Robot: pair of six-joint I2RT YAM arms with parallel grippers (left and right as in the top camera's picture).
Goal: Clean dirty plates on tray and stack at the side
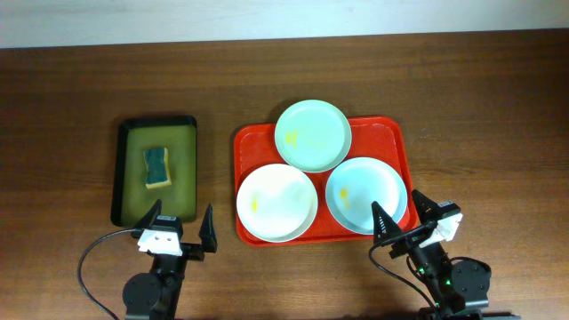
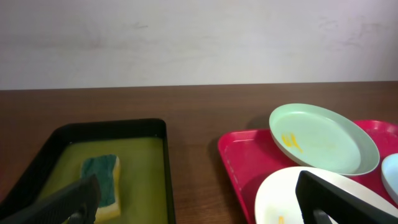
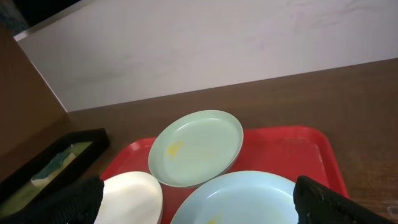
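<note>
The red tray (image 1: 393, 133) holds three plates with small yellow smears. The pale green plate (image 1: 312, 134) lies at the back and overhangs the rim. The white plate (image 1: 276, 202) lies front left and the pale blue plate (image 1: 365, 195) front right. My left gripper (image 1: 180, 228) is open and empty near the table's front edge, in front of the olive tray. My right gripper (image 1: 399, 219) is open and empty just in front of the blue plate (image 3: 249, 199). The left wrist view shows the green plate (image 2: 323, 138) and the white plate (image 2: 280, 199).
A black-rimmed olive-green tray (image 1: 133, 191) at the left holds a green and yellow sponge (image 1: 157, 167), which also shows in the left wrist view (image 2: 102, 180). A pale wall runs along the table's far edge.
</note>
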